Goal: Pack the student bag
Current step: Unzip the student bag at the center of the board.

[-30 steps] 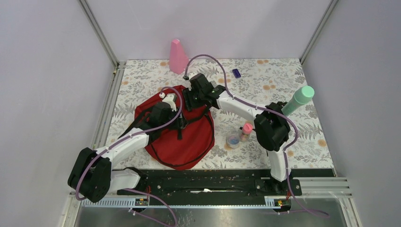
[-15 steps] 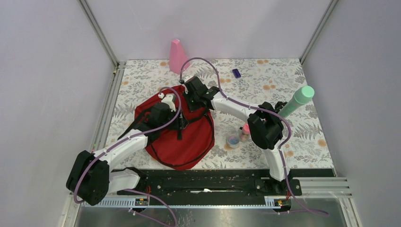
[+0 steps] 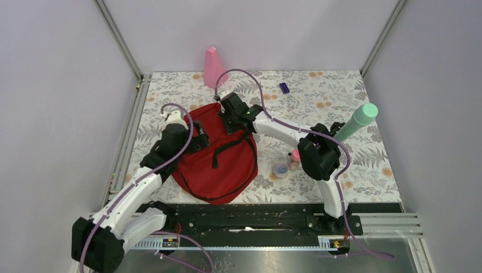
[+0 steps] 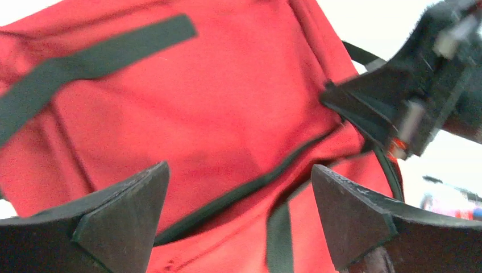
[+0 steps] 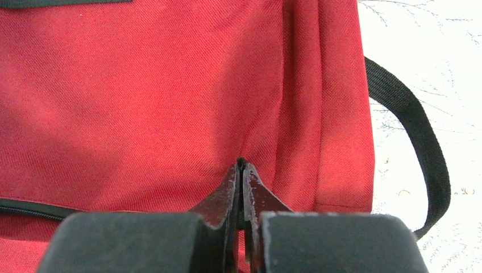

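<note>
Dark red fabric backpack w/ black straps [image 3: 224, 165] is lying flat on the floral-print tabletop [image 3: 335, 94], left of centre. Left gripper [image 4: 239, 179] is hovering over its left part, fingers spread wide. Right gripper [image 5: 242, 170] is sitting at its far edge, fingers pressed together against the red cloth; can't tell if it's pinching anything.

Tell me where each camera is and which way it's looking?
Top camera: above and behind the arms, looking down at the table; both whole arms show.
Left wrist: on the left arm, looking across the student bag; the open left gripper shows.
Right wrist: on the right arm, close against the bag's red cloth; the shut right gripper shows.
Shared: all three see the bag; the left wrist view also catches the right gripper.
</note>
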Controlling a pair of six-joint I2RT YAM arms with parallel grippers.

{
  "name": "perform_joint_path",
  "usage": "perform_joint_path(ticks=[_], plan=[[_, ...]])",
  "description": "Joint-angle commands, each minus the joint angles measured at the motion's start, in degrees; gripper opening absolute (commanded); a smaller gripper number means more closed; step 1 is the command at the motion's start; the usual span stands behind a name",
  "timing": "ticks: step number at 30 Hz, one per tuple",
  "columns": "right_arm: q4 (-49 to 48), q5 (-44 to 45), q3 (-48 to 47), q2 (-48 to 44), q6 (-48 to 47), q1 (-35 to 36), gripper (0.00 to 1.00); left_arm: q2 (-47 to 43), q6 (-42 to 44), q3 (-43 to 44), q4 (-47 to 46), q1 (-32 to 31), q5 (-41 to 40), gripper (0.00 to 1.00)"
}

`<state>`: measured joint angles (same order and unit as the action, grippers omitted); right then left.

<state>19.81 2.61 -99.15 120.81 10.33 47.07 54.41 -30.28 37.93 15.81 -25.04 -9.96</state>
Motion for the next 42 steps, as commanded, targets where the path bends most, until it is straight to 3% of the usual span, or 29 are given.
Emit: perform_joint_path(ticks=[1, 6, 13, 16, 27, 33, 42], plan=[[-1.3, 0.7, -0.7, -3.1, 0.0, 2.8, 0.0, -6.0, -4.4, -5.7, -0.5, 6.8, -3.8, 0.99], [-1.3, 0.3, -1.6, -2.1, 0.6, 4.8, 0.0, -7.6, -6.5, -8.7, 0.2, 14.1, -0.4, 0.99], [-1.3, 0.2, -3.1, -1.5, 0.7, 6.5, 0.0, -10.7, -11.0, -14.7, -1.9, 15.4, -0.4, 0.98], [-1.3, 0.7, -2.9, -1.6, 0.6, 6.6, 0.0, -11.5, -11.4, -16.5, -3.5, 15.5, 0.2, 0.93], [-0.7, 1.2, -2.6, -3.0, -0.4, 6.5, 0.0, -9.1, -12.0, -18.6, -8.8, 16.0, 4.9, 0.33], [1.0, 2.2, -5.3, -1.4, -5.8, 8.8, 0.0, -10.0, -11.3, -19.7, -12.5, 16.0, 8.3, 0.0], [0.9, -0.1, -12.6, 2.9, -0.8, 11.2, 0.0, -12.6, -8.7, -19.4, -12.7, 16.0, 9.7, 0.0]])
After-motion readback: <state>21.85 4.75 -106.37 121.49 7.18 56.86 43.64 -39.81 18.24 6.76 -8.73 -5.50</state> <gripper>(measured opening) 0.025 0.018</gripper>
